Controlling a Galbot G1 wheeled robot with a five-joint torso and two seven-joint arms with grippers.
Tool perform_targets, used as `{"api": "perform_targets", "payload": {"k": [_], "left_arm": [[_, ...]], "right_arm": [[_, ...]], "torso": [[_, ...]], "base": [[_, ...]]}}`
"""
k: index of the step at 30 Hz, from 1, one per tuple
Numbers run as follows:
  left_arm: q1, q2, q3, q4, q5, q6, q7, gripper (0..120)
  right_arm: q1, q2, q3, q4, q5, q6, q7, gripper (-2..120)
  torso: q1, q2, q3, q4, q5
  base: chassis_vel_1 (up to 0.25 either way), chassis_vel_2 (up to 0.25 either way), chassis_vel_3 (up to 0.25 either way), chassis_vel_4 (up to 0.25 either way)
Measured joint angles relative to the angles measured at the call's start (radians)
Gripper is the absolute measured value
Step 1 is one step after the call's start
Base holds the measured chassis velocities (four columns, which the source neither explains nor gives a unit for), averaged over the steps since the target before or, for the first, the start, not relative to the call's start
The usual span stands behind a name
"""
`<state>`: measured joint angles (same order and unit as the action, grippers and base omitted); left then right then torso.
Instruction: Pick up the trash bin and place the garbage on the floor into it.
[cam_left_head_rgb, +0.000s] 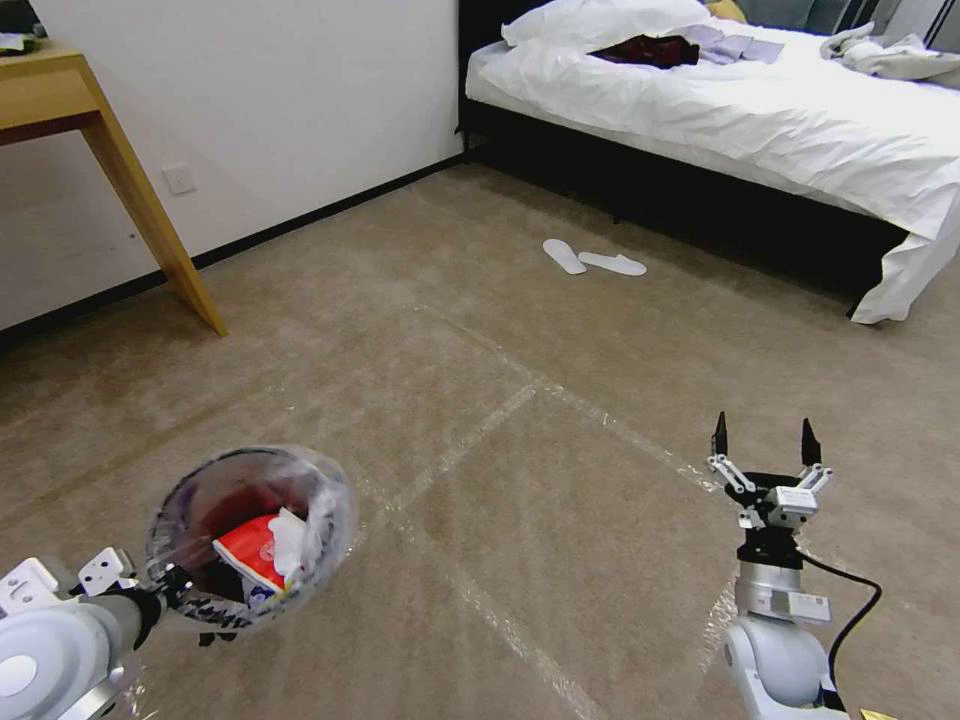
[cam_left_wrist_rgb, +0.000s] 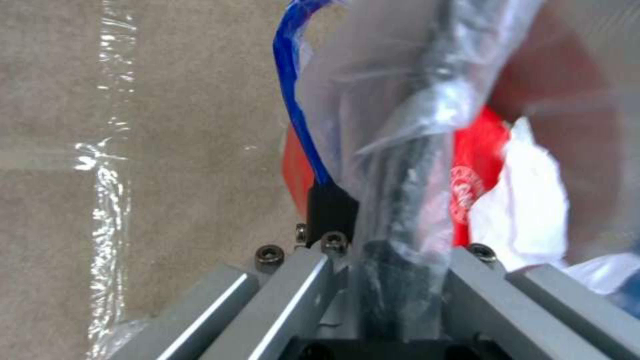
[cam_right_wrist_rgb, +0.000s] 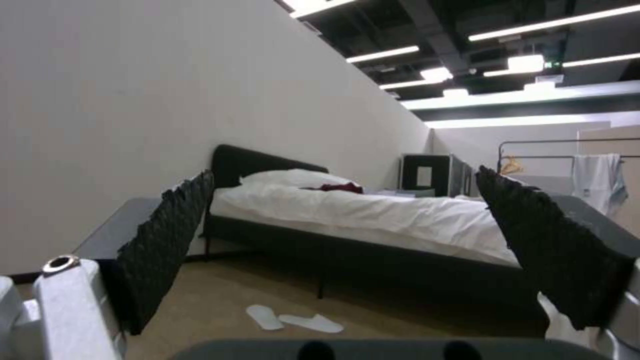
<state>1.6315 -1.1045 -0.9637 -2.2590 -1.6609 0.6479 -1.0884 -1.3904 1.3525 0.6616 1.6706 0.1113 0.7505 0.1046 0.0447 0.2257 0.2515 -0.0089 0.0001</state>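
From the head view, the trash bin (cam_left_head_rgb: 250, 535) hangs off the floor (cam_left_head_rgb: 560, 400) at the near left, held at its near rim by the left gripper (cam_left_head_rgb: 175, 590), which is clamped on the rim and bag. The bin is tipped so that its mouth faces up and toward the camera, and its axis leans away from the arm toward the room's middle. It is small and round, dark red-brown inside, wrapped in a crinkly clear bag (cam_left_head_rgb: 325, 500) with black print along the lower edge. Garbage sits inside: a red-and-white packet (cam_left_head_rgb: 250, 550) and a crumpled white tissue (cam_left_head_rgb: 295, 540) against the far-right wall of the bin. The right gripper (cam_left_head_rgb: 765, 440) stands upright over the carpet at the near right, fingers spread wide, holding nothing. Clear tape lines (cam_left_head_rgb: 500, 410) cross the carpet between the two arms. A pair of white slippers (cam_left_head_rgb: 592, 260) lies near the bed (cam_left_head_rgb: 760, 110), well apart from the bin. In the left wrist view, the bagged rim (cam_left_wrist_rgb: 413, 150) runs straight away from the closed fingers (cam_left_wrist_rgb: 480, 295), with a blue strip of the bag (cam_left_wrist_rgb: 293, 100) to one side and the red packet (cam_left_wrist_rgb: 473, 170) and white tissue (cam_left_wrist_rgb: 527, 200) inside. In the right wrist view, the two black ribbed pads (cam_right_wrist_rgb: 167, 240) stand far apart, framing the bed (cam_right_wrist_rgb: 373, 215) and the slippers (cam_right_wrist_rgb: 293, 320) on the carpet.
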Motion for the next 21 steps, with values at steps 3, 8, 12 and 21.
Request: {"api": "perform_targets", "payload": {"k": [3,8,12,21], "left_arm": [[0.015,-0.002,-0.010,0.000,0.001,0.004,0.000,0],[0.027,-0.007,-0.030,0.000,0.003,0.010,0.007,0],[0.036,-0.007,-0.044,0.000,0.005,0.014,0.016,0],[0.038,-0.010,-0.050,0.012,0.015,0.018,0.027,0]], "right_arm": [[0.000,0.001,-0.001,-0.007,0.000,0.010,-0.002,100],[0.003,0.003,0.000,-0.025,-0.005,0.027,-0.004,100],[0.009,0.006,0.001,-0.043,-0.012,0.042,-0.004,100],[0.018,0.010,0.000,-0.065,-0.016,0.053,-0.003,100]], "torso": [[0.000,0.000,0.000,0.0001,0.0000],[0.000,0.000,0.000,0.0000,0.0000],[0.000,0.000,0.000,0.0000,0.0002],[0.000,0.000,0.000,0.0000,0.0002]], "base": [[0.000,0.000,0.000,0.000],[0.000,0.000,0.000,0.000],[0.000,0.000,0.000,0.000],[-0.082,0.085,0.094,-0.086]]}}
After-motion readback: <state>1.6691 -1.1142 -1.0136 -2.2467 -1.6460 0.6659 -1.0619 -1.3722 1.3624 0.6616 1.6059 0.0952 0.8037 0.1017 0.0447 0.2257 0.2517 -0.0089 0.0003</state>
